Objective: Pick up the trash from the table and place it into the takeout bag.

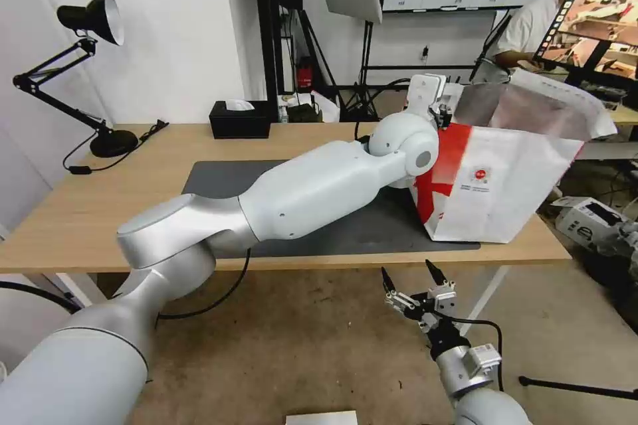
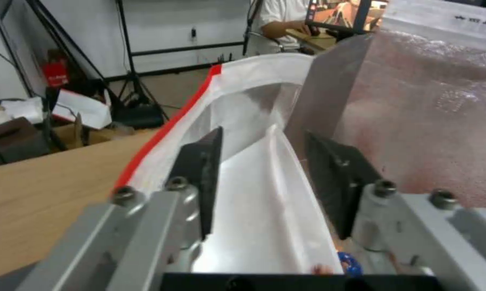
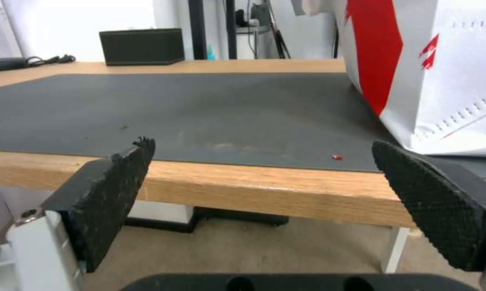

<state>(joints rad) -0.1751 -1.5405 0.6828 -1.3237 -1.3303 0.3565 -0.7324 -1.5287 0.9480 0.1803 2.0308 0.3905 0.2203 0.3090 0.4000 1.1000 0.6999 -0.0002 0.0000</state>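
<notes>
Left wrist view: left gripper (image 2: 264,178) over takeout bag (image 2: 253,101) mouth, pads apart w/ nothing between, prob. for a drop. Right gripper (image 1: 417,284) spread, parked below table (image 1: 86,206) edge.

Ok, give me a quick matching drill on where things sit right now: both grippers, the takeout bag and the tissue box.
Things:
1. left gripper
2. right gripper
3. takeout bag
4. black tissue box

Places:
A. far edge of the table, past the mat
B. below the table's near edge, fingers open
C. at the bag's open top, fingers open
D. right end of the mat

Pairs: 1-C, 2-B, 3-D, 4-A
</notes>
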